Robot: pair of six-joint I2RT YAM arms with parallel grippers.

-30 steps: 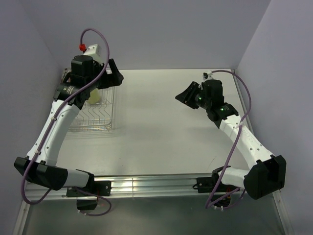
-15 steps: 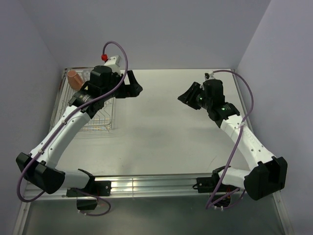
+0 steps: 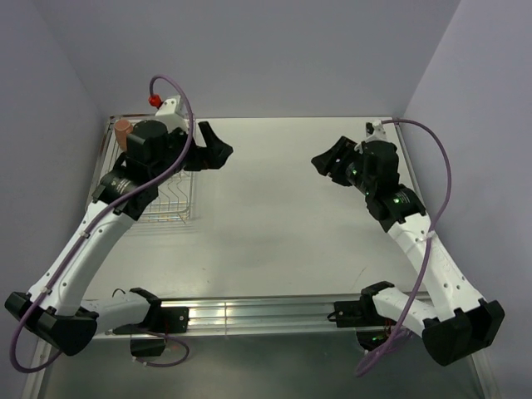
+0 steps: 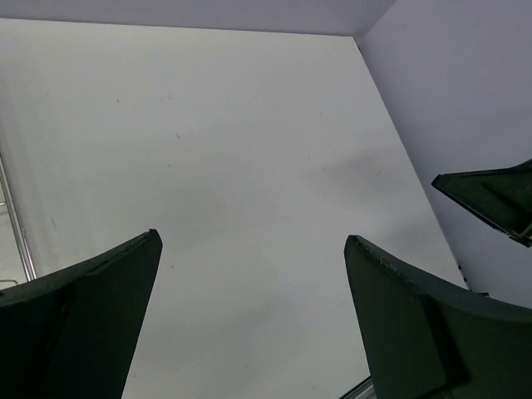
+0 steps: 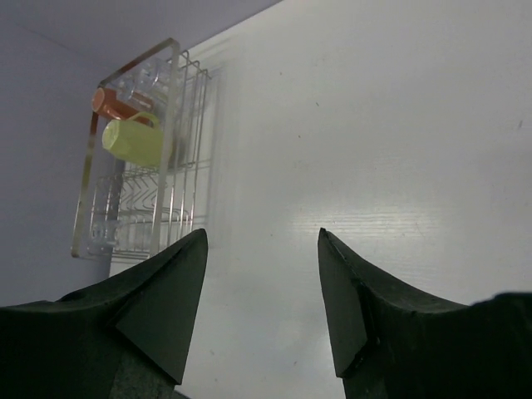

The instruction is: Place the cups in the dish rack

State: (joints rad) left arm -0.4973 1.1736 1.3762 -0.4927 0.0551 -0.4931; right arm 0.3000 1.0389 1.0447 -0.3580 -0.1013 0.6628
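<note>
From above, the orange cup [image 3: 123, 129] sits in the dish rack [image 3: 166, 204] at the left of the bench [image 3: 274, 224] — in the left wrist view the left jaws are open, holding nothing — in the right wrist view the right jaws are open too, and a green cup [image 5: 137, 141] lies beside the orange one in the rack.

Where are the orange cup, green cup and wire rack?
orange cup [image 5: 106, 103], right wrist view, its side.
green cup [image 5: 133, 143], right wrist view, its side.
wire rack [image 5: 166, 201], right wrist view, side wires.

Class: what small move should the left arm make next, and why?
Probably draw the left end effector back toward its base: it is empty, the orange cup and yellow-green cup already sit in the dish rack, and no cup shows outside it.
</note>
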